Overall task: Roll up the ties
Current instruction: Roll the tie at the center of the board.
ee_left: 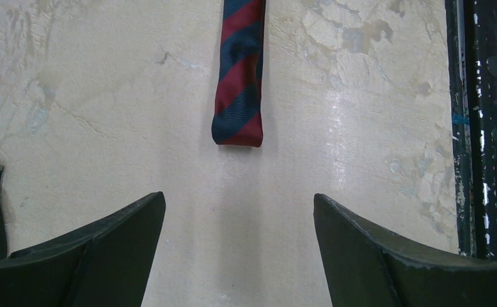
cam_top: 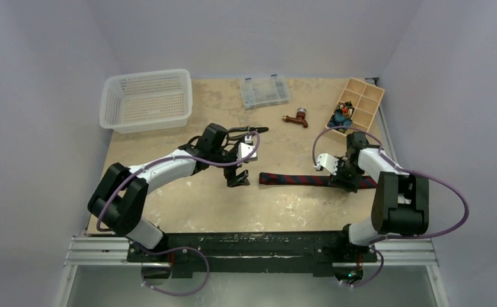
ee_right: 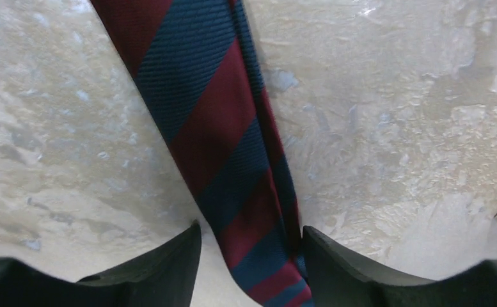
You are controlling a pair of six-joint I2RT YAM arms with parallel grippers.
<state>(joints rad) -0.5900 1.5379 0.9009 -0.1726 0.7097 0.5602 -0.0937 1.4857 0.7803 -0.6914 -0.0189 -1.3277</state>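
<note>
Two arms [cam_top: 165, 171], white links, black joints, looping purple cables [cam_top: 467, 210], matte black wedge-shaped fingers [ee_left: 105, 256]

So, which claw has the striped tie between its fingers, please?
The right claw: the navy-and-red striped fabric tie runs between its fingers; the open left claw sits short of it.

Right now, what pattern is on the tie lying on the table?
Diagonal dark red and navy stripes on the tie, clearest in the right wrist view.

Soft light is falling from overhead, casting faint shadows. The table [ee_left: 361, 160] is glinting palely in the left wrist view, while the tie [ee_right: 220, 128] is showing its weave crisply.
</note>
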